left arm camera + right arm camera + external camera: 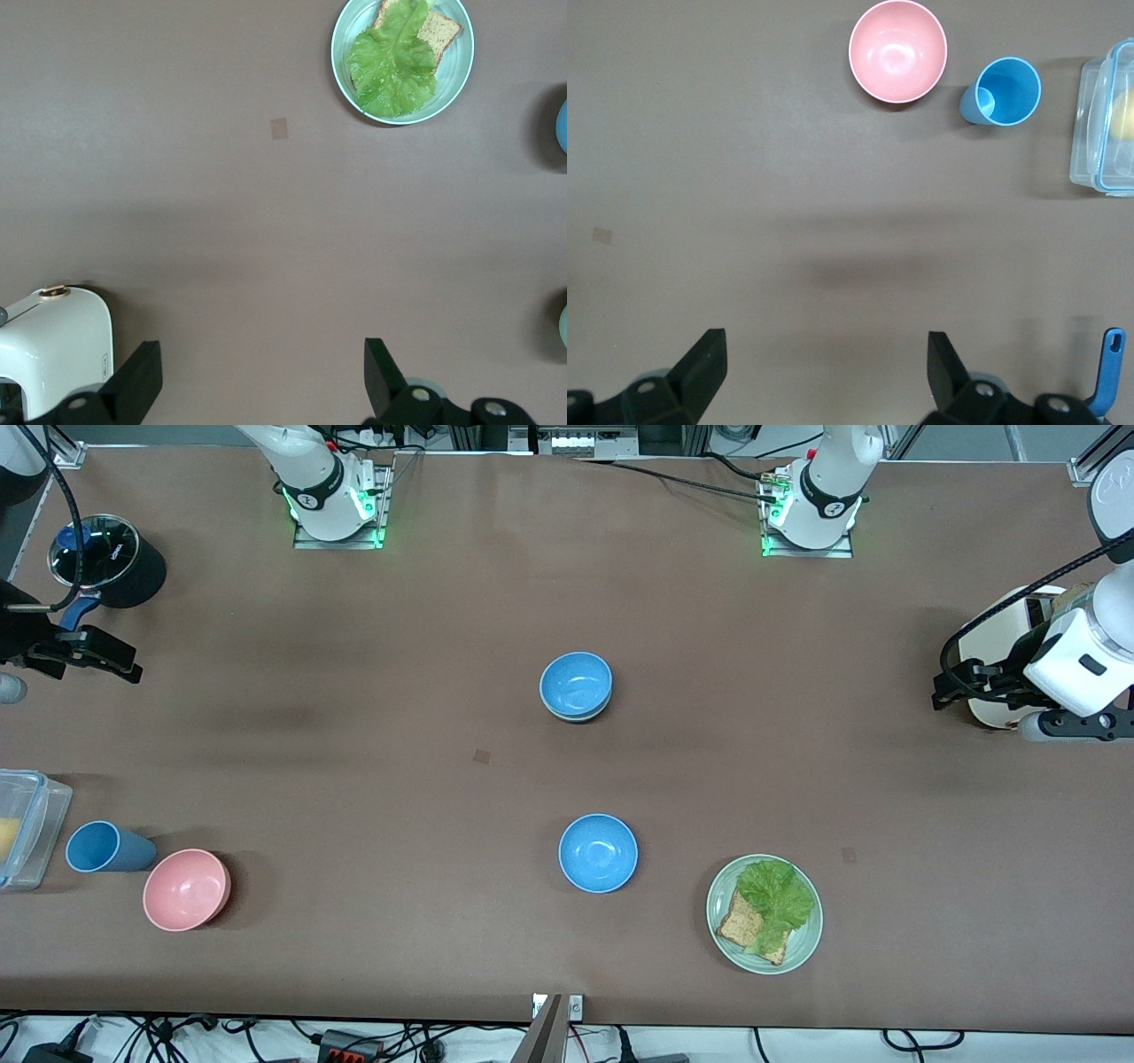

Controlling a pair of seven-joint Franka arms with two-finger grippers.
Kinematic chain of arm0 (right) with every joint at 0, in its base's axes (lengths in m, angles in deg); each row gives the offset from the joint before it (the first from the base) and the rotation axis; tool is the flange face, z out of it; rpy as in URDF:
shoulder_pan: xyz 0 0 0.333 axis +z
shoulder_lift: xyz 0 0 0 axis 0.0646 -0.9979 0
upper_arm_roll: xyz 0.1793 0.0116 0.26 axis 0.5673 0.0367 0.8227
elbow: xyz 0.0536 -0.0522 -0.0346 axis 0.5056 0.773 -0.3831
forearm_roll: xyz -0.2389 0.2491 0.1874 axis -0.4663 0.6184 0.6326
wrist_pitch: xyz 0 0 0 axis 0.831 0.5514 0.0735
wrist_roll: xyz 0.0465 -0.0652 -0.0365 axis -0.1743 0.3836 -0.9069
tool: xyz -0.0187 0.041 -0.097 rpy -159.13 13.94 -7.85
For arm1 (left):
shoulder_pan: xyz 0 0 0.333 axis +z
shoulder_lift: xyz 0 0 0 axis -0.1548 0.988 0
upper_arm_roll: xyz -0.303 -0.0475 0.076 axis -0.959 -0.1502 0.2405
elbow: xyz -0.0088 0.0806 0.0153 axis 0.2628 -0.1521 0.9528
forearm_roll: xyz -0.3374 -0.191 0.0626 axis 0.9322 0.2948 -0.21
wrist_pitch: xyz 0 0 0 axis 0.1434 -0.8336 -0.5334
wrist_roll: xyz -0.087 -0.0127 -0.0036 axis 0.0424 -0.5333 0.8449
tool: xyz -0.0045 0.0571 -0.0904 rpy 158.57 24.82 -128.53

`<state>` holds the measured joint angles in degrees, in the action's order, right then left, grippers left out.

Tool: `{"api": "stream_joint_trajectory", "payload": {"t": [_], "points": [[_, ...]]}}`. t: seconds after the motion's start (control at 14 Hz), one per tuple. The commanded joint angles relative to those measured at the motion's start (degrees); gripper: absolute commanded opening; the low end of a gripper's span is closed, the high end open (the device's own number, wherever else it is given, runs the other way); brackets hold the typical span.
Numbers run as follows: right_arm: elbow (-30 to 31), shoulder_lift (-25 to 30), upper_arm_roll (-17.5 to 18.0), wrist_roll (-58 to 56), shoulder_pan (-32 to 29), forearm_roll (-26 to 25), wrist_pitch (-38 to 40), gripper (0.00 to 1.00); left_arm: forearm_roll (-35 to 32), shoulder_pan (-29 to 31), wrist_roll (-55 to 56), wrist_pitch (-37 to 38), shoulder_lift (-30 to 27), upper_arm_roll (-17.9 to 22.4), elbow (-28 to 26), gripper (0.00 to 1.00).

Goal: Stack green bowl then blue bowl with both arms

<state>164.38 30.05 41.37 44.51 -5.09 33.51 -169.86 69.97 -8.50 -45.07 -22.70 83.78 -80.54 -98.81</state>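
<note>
Both arms wait at the ends of the table. The left gripper (pixel 941 689) hangs over the left arm's end, above a white toaster (pixel 1005 657), its black fingers (pixel 133 382) spread wide with nothing between them. The right gripper (pixel 106 657) hangs over the right arm's end, beside a dark pot with a glass lid (pixel 106 560); its fingers (pixel 700 372) are also spread wide and empty. Near the middle of the table a glossy sky-blue bowl (pixel 576 682) sits nested in another bowl, of which only a thin pale rim shows beneath it; that rim looks like the green bowl (pixel 576 715), though too little shows to be sure. A second blue bowl (pixel 598 852) stands alone, upright and empty, nearer to the front camera. Just beside it, toward the left arm's end, is a pale green plate (pixel 802 948) carrying lettuce (pixel 775 895) and toast (pixel 740 927). Toward the right arm's end stand a pink bowl (pixel 186 888), a darker blue cup (pixel 104 848) close beside it, and a clear plastic container (pixel 31 828). The table (pixel 354 717) is covered in plain brown, with cables lying along its edges.
</note>
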Motion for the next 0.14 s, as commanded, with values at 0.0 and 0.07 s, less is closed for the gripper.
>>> {"api": "stream_joint_trajectory", "payload": {"t": [0.0, 0.07], "points": [[0.76, 0.64, 0.03, -0.65, 1.03, 0.88, 0.43, 1.00, 0.71, -0.22, 0.59, 1.41, -0.48, 0.14, 0.64, 1.00], [0.76, 0.55, -0.06, -0.57, 1.56, 0.88, 0.43, 1.00, 0.71, -0.14, 0.59, 1.41, -0.48, 0.14, 0.64, 1.00]]}}
